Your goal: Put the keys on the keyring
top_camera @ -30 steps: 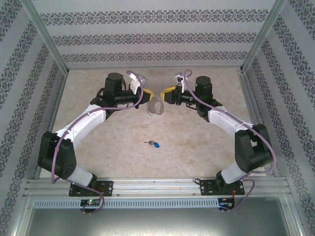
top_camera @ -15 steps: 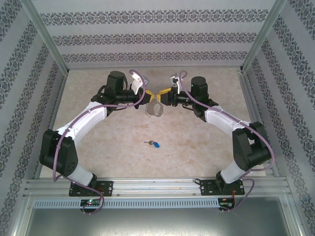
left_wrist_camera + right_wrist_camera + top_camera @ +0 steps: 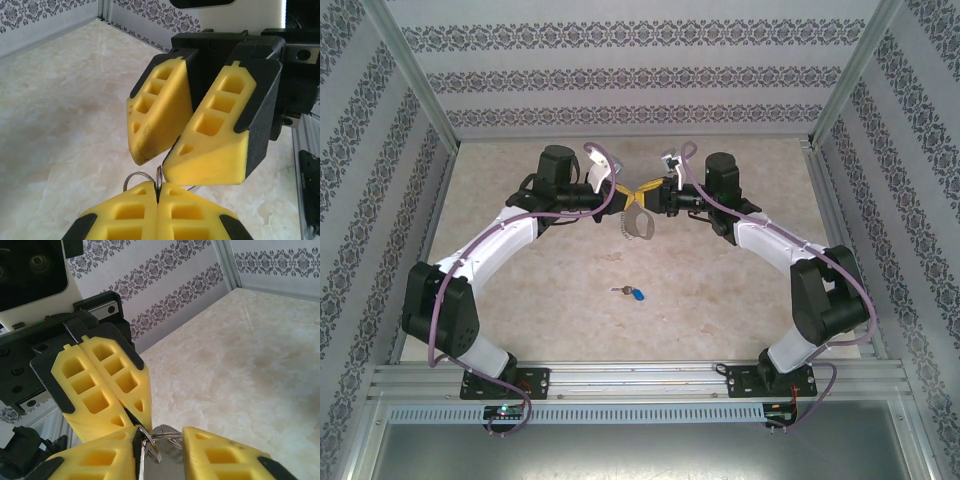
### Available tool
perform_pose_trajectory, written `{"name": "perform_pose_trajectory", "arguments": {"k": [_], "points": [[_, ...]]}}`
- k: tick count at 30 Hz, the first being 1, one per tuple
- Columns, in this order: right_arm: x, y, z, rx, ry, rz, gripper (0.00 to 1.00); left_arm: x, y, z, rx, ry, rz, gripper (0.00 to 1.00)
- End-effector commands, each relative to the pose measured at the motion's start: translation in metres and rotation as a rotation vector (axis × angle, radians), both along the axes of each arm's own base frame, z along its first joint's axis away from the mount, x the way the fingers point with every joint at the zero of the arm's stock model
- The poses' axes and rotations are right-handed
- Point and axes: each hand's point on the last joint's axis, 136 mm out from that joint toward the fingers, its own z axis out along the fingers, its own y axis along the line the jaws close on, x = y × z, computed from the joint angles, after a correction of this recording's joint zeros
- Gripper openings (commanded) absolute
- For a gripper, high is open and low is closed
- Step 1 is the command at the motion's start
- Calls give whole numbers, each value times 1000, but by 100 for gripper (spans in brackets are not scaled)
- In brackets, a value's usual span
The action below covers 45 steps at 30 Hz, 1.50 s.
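Note:
The keyring (image 3: pixel 639 224), a grey loop with a thin chain, hangs above the back middle of the table. My left gripper (image 3: pixel 626 196) is shut on one of its thin wire rings (image 3: pixel 158 178), which sticks out of the closed jaws. My right gripper (image 3: pixel 651 195) meets it tip to tip from the right. Its yellow fingers (image 3: pixel 222 455) stand apart, with the keyring's rings (image 3: pixel 167 434) in the gap and against the left finger. The keys (image 3: pixel 632 292), a small silver key on a blue tag, lie loose on the table nearer the arms.
Patterned walls with metal frame posts (image 3: pixel 420 85) enclose the marble table (image 3: pixel 520 300) on three sides. An aluminium rail (image 3: pixel 640 378) carrying both arm bases runs along the near edge.
My right gripper has moved left until its fingers reach the ring held by the left gripper, and its jaws have narrowed. The left gripper stayed shut. The keys have not moved.

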Motion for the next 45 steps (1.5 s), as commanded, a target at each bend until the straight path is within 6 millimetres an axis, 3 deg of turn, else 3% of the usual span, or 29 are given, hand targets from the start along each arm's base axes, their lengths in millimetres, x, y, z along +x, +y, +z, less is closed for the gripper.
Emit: {"name": "perform_pose_trajectory", "arguments": {"k": [1, 6, 14, 15, 17, 19, 22, 25, 31, 39, 45], "points": [[-7, 8, 6, 7, -36, 56, 19, -3, -9, 14, -18, -39, -45, 0], [-10, 9, 7, 5, -36, 69, 0, -3, -10, 15, -23, -39, -49, 0], [-10, 5, 4, -5, -40, 39, 0, -2, -10, 21, -41, -46, -31, 0], [-9, 4, 5, -7, -47, 22, 0, 0, -8, 24, -45, -52, -13, 5], [-7, 0, 7, -7, -62, -9, 0, 7, -1, 31, -53, -83, 62, 29], [-5, -5, 9, -7, -75, -42, 0, 17, 12, 40, -66, -129, 186, 45], [-3, -11, 17, 2, -106, -84, 0, 25, 33, 56, -124, -149, 353, 57], [-1, -17, 26, 16, -141, -125, 0, 20, 35, 61, -164, -107, 374, 59], [1, -23, 48, 85, -202, -185, 0, 7, 20, 59, -256, -10, 281, 60], [0, -28, 84, 195, -268, -229, 0, 1, 11, 63, -310, 13, 214, 60], [-2, -26, 99, 246, -274, -205, 0, -3, 6, 71, -357, 5, 174, 60]]}}
